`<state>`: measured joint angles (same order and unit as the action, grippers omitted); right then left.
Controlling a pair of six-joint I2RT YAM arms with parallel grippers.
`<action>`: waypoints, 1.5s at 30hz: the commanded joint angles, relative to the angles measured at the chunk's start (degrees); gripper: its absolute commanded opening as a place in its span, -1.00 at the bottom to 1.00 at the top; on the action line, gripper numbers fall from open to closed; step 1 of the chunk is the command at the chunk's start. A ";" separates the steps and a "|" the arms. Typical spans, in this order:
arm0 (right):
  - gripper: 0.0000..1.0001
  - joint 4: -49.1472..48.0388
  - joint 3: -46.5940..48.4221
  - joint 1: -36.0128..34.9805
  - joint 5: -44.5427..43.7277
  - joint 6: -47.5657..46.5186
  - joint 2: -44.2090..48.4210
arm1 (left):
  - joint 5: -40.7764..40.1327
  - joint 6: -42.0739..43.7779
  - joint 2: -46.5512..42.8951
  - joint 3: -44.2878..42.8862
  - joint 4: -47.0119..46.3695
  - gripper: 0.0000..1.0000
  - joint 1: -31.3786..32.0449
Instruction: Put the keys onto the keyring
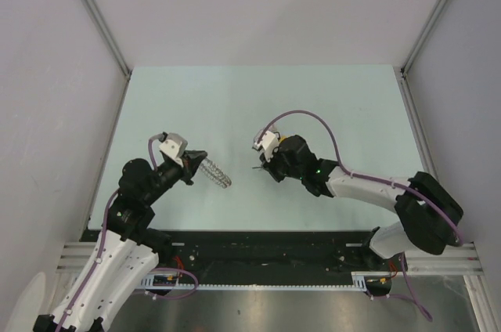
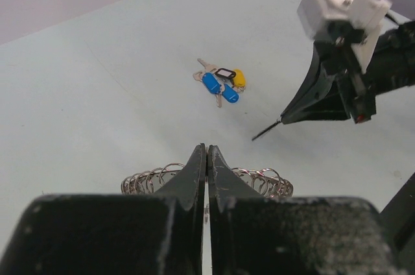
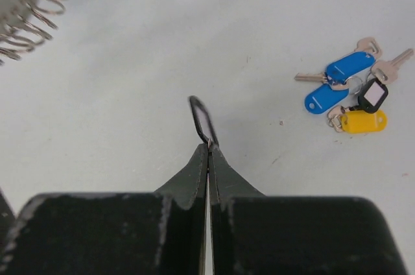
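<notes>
The keyring [image 2: 269, 181] is a flat disc with a silvery coil round it. My left gripper [image 2: 207, 152] is shut on its edge and holds it well above the table; it also shows in the top view [image 1: 217, 173] and at the right wrist view's upper left [image 3: 29, 2]. My right gripper [image 3: 208, 147] is shut on a thin black wire loop [image 3: 203, 119] that sticks out past its tips. The keys [image 3: 350, 93], blue, yellow and black-rimmed, lie in a cluster on the table to its right. They also show in the left wrist view [image 2: 222, 83]. In the top view they are hidden.
The pale green table [image 1: 329, 105] has white walls on three sides and a black rail at the near edge [image 1: 274, 242]. The two grippers [image 1: 196, 161] [image 1: 262, 166] face each other near the table's middle, a short gap apart.
</notes>
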<state>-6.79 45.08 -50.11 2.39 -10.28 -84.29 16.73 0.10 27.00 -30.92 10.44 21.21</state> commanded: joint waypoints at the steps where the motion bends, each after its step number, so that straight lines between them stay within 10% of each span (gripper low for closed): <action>1: -1.00 4.93 0.10 3.07 11.81 1.49 7.46 | 4.00 1.40 0.24 -0.81 -3.49 -0.98 -0.56; 13: -1.00 9.51 0.18 8.89 36.53 1.14 15.56 | 19.28 3.42 3.67 -1.08 -5.77 -0.99 -0.56; 26: -1.00 14.26 1.85 7.92 31.98 0.18 22.50 | 43.71 7.31 15.61 -2.05 -18.65 -1.00 -0.30; 37: -1.00 10.13 1.94 3.44 26.16 -0.53 18.82 | 42.86 2.19 28.44 -0.19 -30.91 -1.00 3.22; 45: -1.00 7.40 0.63 5.19 29.77 0.17 18.54 | 40.13 -13.54 39.69 7.53 -67.53 -0.99 6.12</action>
<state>4.27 45.04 -46.30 29.98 -10.15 -66.92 57.04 -4.25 63.02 -26.17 -32.42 26.24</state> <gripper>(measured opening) 0.009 0.006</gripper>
